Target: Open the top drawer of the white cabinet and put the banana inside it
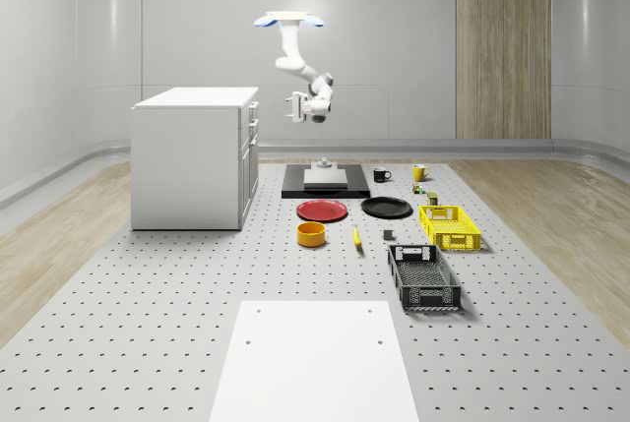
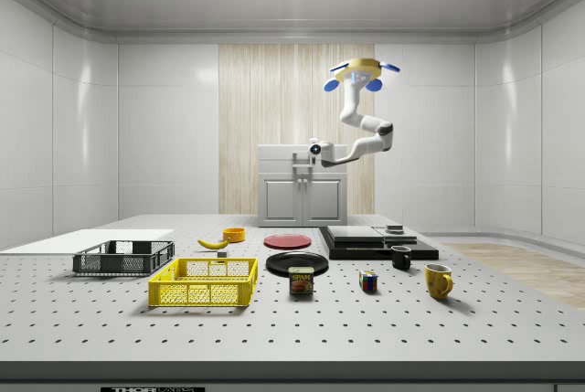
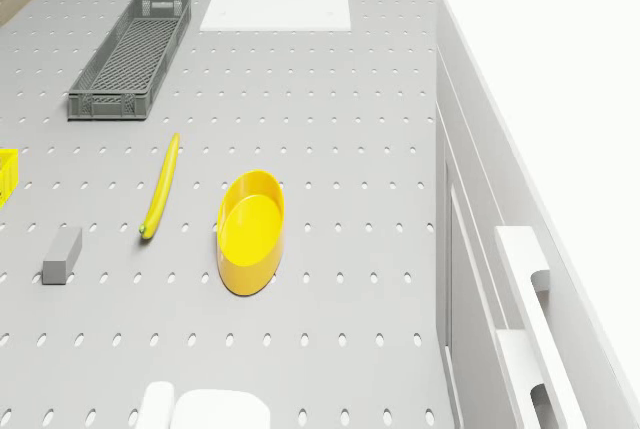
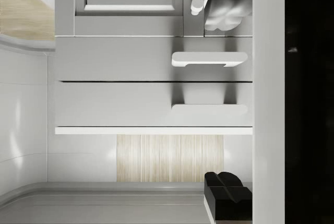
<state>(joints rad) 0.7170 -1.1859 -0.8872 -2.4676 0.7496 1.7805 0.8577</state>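
Observation:
The white cabinet (image 1: 187, 158) stands at the whole-scene view's left, with its drawers shut. The drone (image 1: 290, 20) hovers high beside the cabinet's drawer side, over the black platform (image 1: 326, 184). Its arm bends down to the gripper (image 1: 294, 108), which is open and empty. The gripper (image 2: 302, 164) faces the drawer fronts at top-drawer height, a short gap away. In the wrist view the top drawer's handle (image 4: 209, 109) lies straight ahead. The banana (image 1: 356, 237) lies on the table between the yellow bowl (image 1: 312, 233) and the yellow basket (image 1: 449, 227); it is also in the drone view (image 3: 160, 187).
A red plate (image 1: 322, 210) and a black plate (image 1: 386, 208) lie in front of the platform. A dark grey crate (image 1: 423, 276) sits nearer the front beside a white mat (image 1: 313, 358). Mugs (image 1: 381, 174) and small items stand at the back right.

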